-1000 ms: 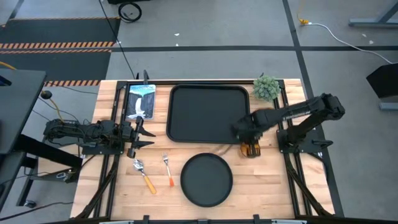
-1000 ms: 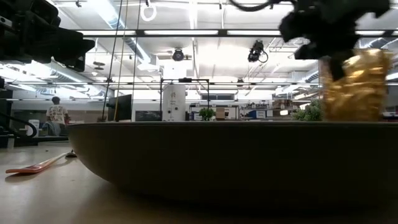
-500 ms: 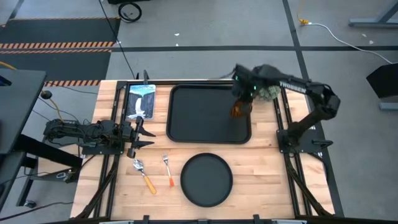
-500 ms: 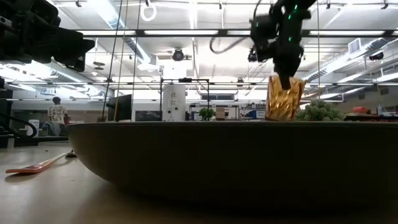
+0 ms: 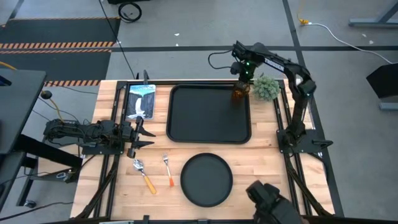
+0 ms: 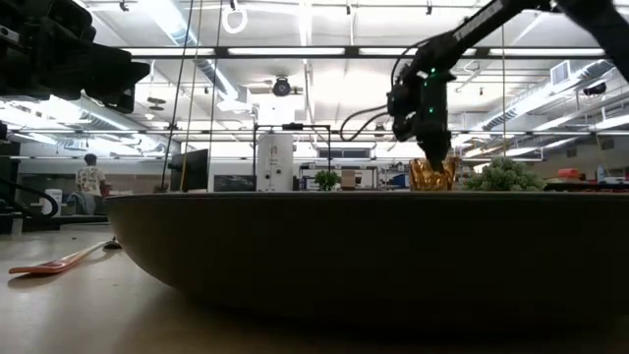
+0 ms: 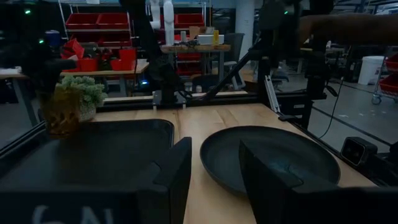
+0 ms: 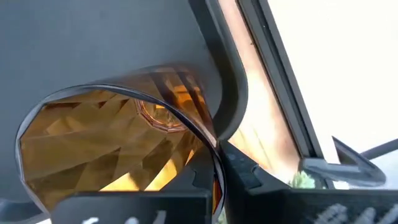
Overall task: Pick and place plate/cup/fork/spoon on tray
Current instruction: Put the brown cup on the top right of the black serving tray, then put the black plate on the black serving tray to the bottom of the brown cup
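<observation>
The amber cup is upright at the far right corner of the black tray, beside the green plant. My right gripper reaches down onto the cup from above and is shut on it; it also shows in the low view. The round black plate lies on the table near the front edge. The fork and spoon lie to its left. My left gripper waits open at the table's left side, touching nothing. My right gripper holds the cup by its rim, with one finger inside the cup and one finger outside. The fingers come from above, pointing down. The cup stays upright over the tray's corner. The plate hides its base, so I cannot tell whether it stands on the tray.
A blue and white packet lies left of the tray at the far left. The plant stands close to the cup outside the tray's rim. A dark object shows at the near edge, right of the plate. The tray's floor is bare.
My right gripper has carried the cup from the table beside the tray's near right corner up and toward the far edge, then down at the tray's far right corner. It has stayed shut on the cup, which has stayed upright.
</observation>
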{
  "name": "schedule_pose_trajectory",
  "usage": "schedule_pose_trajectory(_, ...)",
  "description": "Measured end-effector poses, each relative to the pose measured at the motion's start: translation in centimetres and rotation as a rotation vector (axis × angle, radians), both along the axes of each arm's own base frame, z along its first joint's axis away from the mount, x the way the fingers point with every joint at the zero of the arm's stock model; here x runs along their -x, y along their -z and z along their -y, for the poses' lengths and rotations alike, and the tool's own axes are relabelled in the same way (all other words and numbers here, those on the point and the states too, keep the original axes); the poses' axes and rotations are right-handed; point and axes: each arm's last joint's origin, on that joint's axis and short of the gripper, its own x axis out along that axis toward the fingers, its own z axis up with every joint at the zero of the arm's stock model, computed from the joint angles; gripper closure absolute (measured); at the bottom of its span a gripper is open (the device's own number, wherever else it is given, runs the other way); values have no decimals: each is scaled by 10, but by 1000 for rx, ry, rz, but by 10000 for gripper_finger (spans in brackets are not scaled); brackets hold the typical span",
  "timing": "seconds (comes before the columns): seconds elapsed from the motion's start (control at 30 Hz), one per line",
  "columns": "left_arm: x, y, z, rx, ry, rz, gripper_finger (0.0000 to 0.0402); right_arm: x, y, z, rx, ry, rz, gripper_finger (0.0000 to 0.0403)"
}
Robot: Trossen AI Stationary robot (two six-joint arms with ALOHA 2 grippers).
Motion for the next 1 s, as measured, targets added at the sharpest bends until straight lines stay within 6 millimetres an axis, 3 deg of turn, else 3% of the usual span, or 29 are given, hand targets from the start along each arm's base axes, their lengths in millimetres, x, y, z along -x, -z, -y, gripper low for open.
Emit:
schedule_pose_trajectory(0.23,0,0,0,0,0,0,260,-1,23,15,-71,19,-41,383)
schedule_pose_trajectory(0.43,0,0,0,0,0,0,260,-1,31,20,-57,25,-63,346)
schedule_pose_trajectory(0.63,0,0,0,0,0,0,260,1,27,19,-33,25,-87,302)
schedule_pose_trajectory(1.0,0,0,0,0,1,0,260,4,-9,4,48,13,-22,241)
